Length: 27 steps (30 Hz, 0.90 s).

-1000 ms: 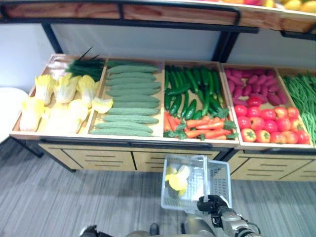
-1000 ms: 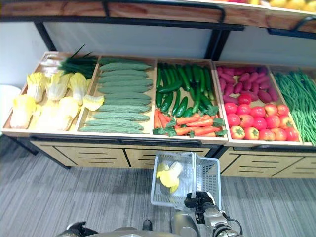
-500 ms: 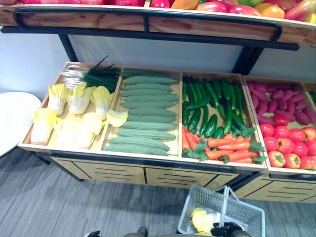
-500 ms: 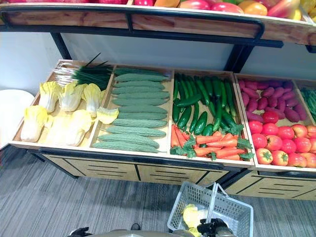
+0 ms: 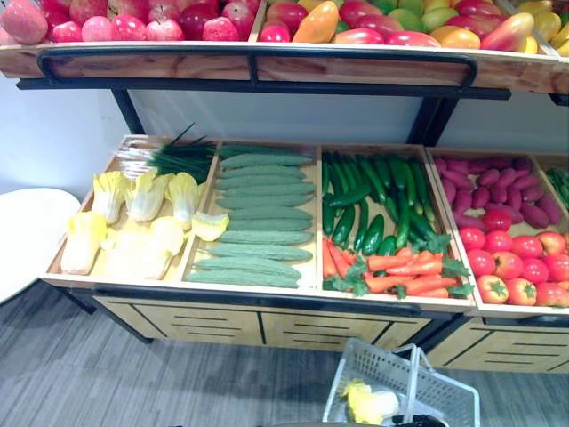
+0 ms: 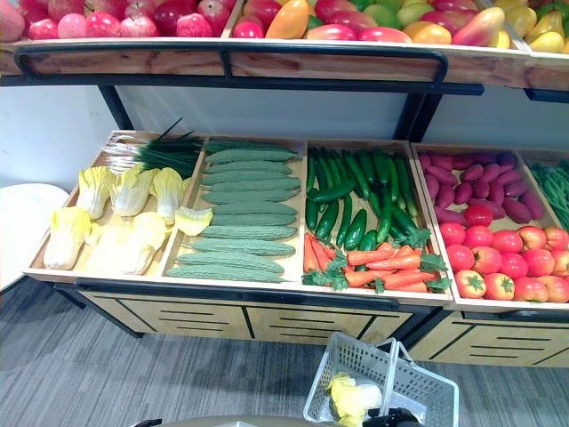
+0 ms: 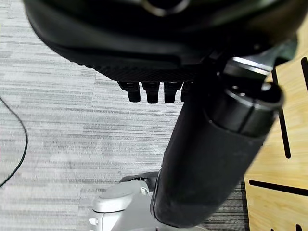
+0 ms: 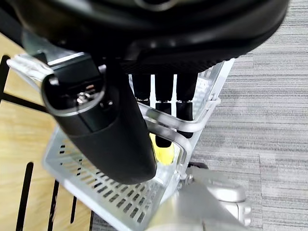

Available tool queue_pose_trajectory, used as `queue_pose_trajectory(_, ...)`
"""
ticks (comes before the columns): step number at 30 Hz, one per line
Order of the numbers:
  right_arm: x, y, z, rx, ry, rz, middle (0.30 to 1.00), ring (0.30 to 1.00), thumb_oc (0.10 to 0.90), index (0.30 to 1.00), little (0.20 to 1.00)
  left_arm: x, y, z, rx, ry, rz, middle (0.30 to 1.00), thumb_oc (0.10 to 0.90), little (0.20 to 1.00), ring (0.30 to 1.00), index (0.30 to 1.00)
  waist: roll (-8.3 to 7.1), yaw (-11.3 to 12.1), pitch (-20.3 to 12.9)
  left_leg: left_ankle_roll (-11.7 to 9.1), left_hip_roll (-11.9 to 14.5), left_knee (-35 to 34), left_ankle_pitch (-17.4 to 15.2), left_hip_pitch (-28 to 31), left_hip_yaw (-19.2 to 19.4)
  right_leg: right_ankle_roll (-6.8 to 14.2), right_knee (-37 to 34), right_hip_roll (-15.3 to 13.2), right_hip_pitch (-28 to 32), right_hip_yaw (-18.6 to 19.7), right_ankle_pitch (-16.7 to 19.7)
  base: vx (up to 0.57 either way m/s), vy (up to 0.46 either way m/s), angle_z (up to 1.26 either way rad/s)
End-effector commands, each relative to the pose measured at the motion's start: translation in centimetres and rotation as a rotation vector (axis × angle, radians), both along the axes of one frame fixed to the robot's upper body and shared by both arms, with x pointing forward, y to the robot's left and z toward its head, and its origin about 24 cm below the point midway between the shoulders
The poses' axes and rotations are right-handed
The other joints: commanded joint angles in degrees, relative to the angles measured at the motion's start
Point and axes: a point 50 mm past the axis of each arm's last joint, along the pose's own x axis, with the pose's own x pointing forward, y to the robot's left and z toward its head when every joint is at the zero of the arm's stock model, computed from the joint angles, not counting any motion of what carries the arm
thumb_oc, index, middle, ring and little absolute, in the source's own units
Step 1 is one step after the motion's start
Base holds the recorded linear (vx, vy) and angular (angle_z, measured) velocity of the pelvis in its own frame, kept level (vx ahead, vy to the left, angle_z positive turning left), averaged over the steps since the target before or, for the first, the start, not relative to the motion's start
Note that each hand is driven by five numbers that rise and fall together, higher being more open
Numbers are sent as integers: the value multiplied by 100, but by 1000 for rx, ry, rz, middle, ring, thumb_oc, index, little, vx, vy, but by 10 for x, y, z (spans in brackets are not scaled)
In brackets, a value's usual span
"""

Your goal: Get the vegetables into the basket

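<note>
- Basket (image 6: pixel 418 391) at lower right of the frame, yellow cabbage (image 6: pixel 347 396) inside.
- Right hand (image 8: pixel 159 91) fingers curled round the basket handle (image 8: pixel 168 126).
- Left hand (image 7: pixel 154 53) fingers spread open, holding nothing.

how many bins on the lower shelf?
5, left to right: cabbages, pale cucumbers, dark cucumbers with carrots, tomatoes with purple roots, green beans cut by the right edge. More may lie beyond.

Apples (image 5: pixel 133 22) and mangoes (image 5: pixel 427 22) fill the upper shelf (image 5: pixel 267 64) — grey floor (image 5: pixel 133 382) (striped) below.
</note>
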Motion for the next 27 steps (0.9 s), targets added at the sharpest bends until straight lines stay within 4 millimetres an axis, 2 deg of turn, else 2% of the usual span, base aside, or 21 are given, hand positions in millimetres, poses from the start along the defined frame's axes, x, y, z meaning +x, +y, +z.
queue_pose_trajectory(1,10,-35,14,-106,-12,2,300,300,400,300,300,72,8,25,33,-305,-15,1000,900,1000,1000,1000,-194,58,150,-97,-165,2,-84,-143,-236,82,28,80,59,-37,-151,-31,26,8)
queue_pose_trajectory(3,7,-41,17,-113,-12,-23,300,300,400,300,300,110,6,61,-17,-575,-50,1000,900,1000,1000,1000,-177,126,203,-83,-180,2,-62,-187,-293,101,28,60,24,-86,-127,-36,27,11)
queue_pose_trajectory(4,4,-43,17,-111,-9,-36,300,300,400,300,300,118,6,81,-38,-680,-84,1000,900,1000,1000,1000,-177,152,219,-75,-185,2,-53,-206,-323,109,28,56,15,-114,-120,-23,17,21)
queue_pose_trajectory(5,4,-43,17,-111,-8,-36,300,300,400,300,300,117,6,81,-38,-680,-84,1000,900,1000,1000,1000,-178,151,217,-75,-185,2,-53,-207,-324,109,28,56,14,-115,-121,-17,18,25)
queue_pose_trajectory(6,2,-43,17,-100,-15,-65,300,300,400,300,300,124,11,121,-30,-859,-134,1000,900,1000,1000,1000,-182,220,246,-64,-192,2,-49,-241,-361,117,30,43,1,-145,-109,-35,16,20)
queue_pose_trajectory(8,-7,-38,13,-77,6,-94,300,300,400,300,300,123,21,168,32,-1042,-187,1000,900,1000,1000,1000,-187,334,269,-54,-201,2,-77,-233,-384,134,28,37,19,-188,-122,0,15,3)
queue_pose_trajectory(9,-11,-34,11,-65,22,-94,300,300,400,300,300,118,21,180,33,-1094,-183,1000,900,1000,1000,1000,-201,381,278,-48,-205,2,-92,-225,-395,138,28,26,30,-191,-129,43,27,5)
queue_pose_trajectory(10,-13,-31,9,-56,35,-86,300,300,400,300,300,111,20,180,12,-1094,-159,1000,900,1000,1000,1000,-214,389,270,-43,-207,2,-101,-213,-389,139,28,22,43,-193,-134,37,30,10)
queue_pose_trajectory(11,-19,-23,6,-29,62,-59,300,300,400,300,300,109,17,193,-12,-1172,-130,1000,900,1000,1000,1000,-240,435,258,-38,-210,2,-142,-184,-377,145,28,16,80,-197,-156,40,31,7)
queue_pose_trajectory(12,-20,-21,5,-24,67,-51,300,300,400,300,300,108,16,193,-19,-1173,-120,1000,900,1000,1000,1000,-250,434,257,-36,-212,2,-149,-166,-380,143,28,16,98,-198,-162,51,34,1)
queue_pose_trajectory(17,-25,-9,0,6,86,-7,300,300,400,300,300,118,12,220,15,-1275,-209,1000,900,1000,1000,1000,-304,456,246,-31,-217,2,-210,-114,-435,148,28,3,165,-224,-221,39,22,2)
queue_pose_trajectory(21,-18,-6,0,3,82,28,300,300,400,300,300,137,4,241,56,-1346,-337,1000,900,1000,1000,1000,-338,446,262,-32,-202,2,-247,-93,-419,162,28,1,171,-210,-222,17,23,4)
queue_pose_trajectory(22,-18,-6,0,3,82,28,300,300,400,300,300,137,4,241,56,-1346,-337,1000,900,1000,1000,1000,-338,449,265,-32,-202,2,-248,-92,-418,162,28,1,172,-209,-221,0,0,0)
queue_pose_trajectory(23,-14,-5,0,-1,82,54,300,300,400,300,300,149,-2,253,100,-1392,-402,1000,900,1000,1000,1000,-354,401,241,-28,-201,2,-277,-75,-387,172,28,-5,181,-180,-215,0,0,0)
queue_pose_trajectory(24,-14,-5,0,-1,80,52,300,300,400,300,300,151,-3,253,101,-1393,-404,1000,900,1000,1000,1000,-354,414,254,-27,-201,2,-280,-72,-384,173,28,-5,182,-176,-216,45,39,0)
queue_pose_trajectory(25,-6,-3,0,-3,65,75,300,300,400,300,300,165,-13,268,126,-1459,-466,1000,900,1000,1000,1000,-380,376,236,-20,-199,2,-323,-47,-322,196,28,-5,187,-132,-201,32,25,-2)
queue_pose_trajectory(27,0,-1,0,-3,51,86,300,300,400,300,300,176,-22,283,155,-1517,-527,1000,900,1000,1000,1000,-392,324,211,-12,-200,2,-339,-35,-289,206,28,-9,189,-97,-176,26,27,-5)
